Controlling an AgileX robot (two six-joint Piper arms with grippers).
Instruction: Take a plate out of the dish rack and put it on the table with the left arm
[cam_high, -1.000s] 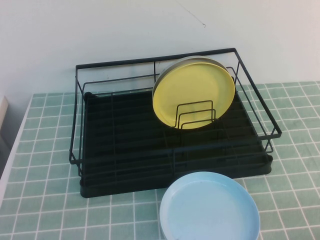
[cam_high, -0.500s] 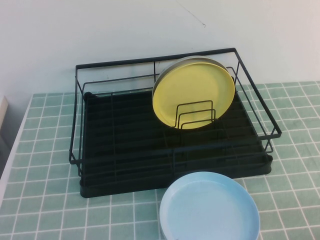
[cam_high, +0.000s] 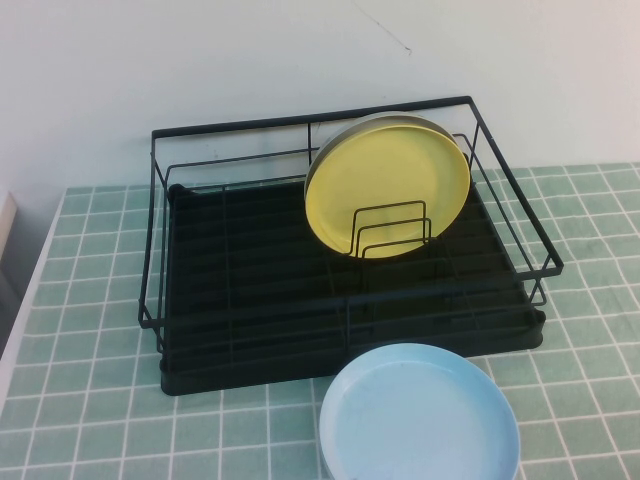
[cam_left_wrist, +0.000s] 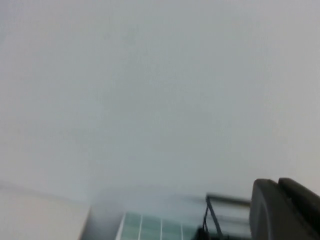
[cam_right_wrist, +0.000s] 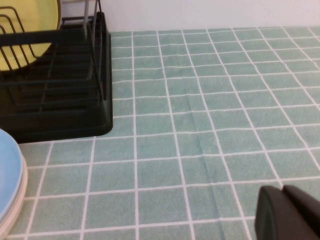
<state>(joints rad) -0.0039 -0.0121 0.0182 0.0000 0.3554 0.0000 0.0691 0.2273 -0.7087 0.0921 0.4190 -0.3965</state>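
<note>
The pale-yellow plate (cam_high: 388, 185) stands upright in the back right of the black wire dish rack (cam_high: 250, 270), leaning behind small wire dividers. A grey rim shows along its back edge. The plate (cam_right_wrist: 42, 25) and the rack's corner (cam_right_wrist: 75, 115) also show in the right wrist view. Neither arm shows in the high view. My left gripper (cam_left_wrist: 278, 184) is shut and empty, raised and facing the wall, with a rack corner (cam_left_wrist: 210, 215) below it. My right gripper (cam_right_wrist: 283, 190) is shut and empty, low over the green tiled table (cam_right_wrist: 200, 100) to the right of the rack.
A light blue plate (cam_high: 420, 415) lies flat on the table (cam_high: 90, 400) at the rack's front edge, with a pale rim under it in the right wrist view (cam_right_wrist: 7, 175). A white wall stands behind the rack. The table's left edge is close to the rack.
</note>
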